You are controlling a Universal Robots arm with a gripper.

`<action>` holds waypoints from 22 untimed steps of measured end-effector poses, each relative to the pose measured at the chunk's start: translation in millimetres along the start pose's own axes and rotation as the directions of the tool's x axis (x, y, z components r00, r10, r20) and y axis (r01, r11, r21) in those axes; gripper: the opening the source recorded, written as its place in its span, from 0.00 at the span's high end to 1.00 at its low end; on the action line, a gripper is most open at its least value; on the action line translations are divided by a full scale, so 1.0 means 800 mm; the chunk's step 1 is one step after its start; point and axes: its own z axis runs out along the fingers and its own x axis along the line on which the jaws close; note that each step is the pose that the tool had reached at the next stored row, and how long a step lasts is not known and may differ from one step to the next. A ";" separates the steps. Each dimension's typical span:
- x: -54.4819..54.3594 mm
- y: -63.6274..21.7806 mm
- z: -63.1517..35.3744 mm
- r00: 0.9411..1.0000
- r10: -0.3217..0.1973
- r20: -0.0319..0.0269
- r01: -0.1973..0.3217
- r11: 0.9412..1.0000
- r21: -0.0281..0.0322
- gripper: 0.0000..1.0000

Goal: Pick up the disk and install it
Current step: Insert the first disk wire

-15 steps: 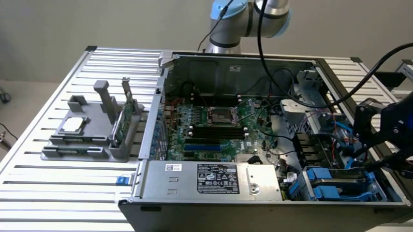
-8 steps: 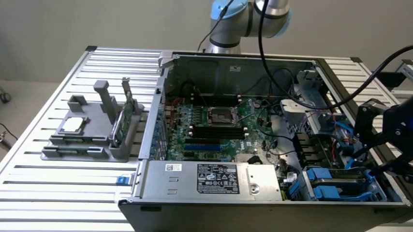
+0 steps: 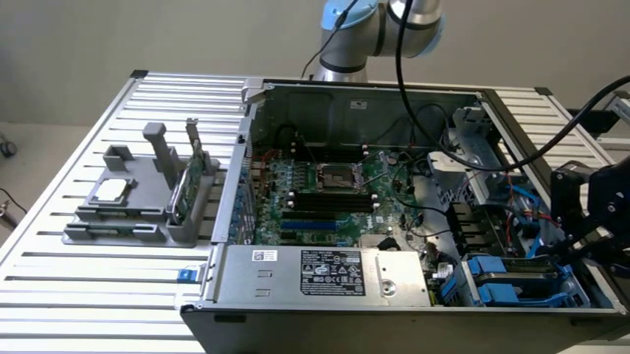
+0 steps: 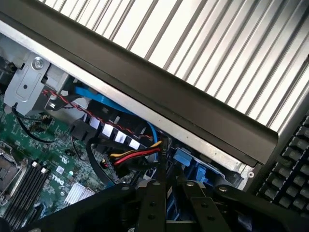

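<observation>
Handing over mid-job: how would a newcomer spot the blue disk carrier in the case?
Start at the open computer case on the slatted table. Follow its near edge past the labelled silver power supply to the corner on the exterior view's right. The blue disk carrier sits there: chunky blue plastic, unlike the thin blue cables behind it.

Black gripper [image 4: 171,188] close above blue plastic carrier parts [image 4: 186,158], next to a red, yellow and black cable bundle [image 4: 137,157]. Green motherboard [image 4: 43,154] nearby; dark case rim [image 4: 169,92], ribbed silver table [image 4: 217,43] and black keyboard [image 4: 295,164] beyond.
</observation>
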 end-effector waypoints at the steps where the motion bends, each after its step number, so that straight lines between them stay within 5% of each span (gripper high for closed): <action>1: -0.001 0.000 0.000 1.000 0.003 0.000 -0.003 1.000 0.000 0.80; 6: -0.003 -0.001 0.001 1.000 0.017 -0.001 -0.017 1.000 0.001 0.80; 13: -0.004 -0.001 0.001 0.999 0.032 -0.011 -0.032 0.999 0.002 0.72; 22: -0.004 -0.001 0.001 0.998 0.047 -0.037 -0.047 0.999 -0.008 0.72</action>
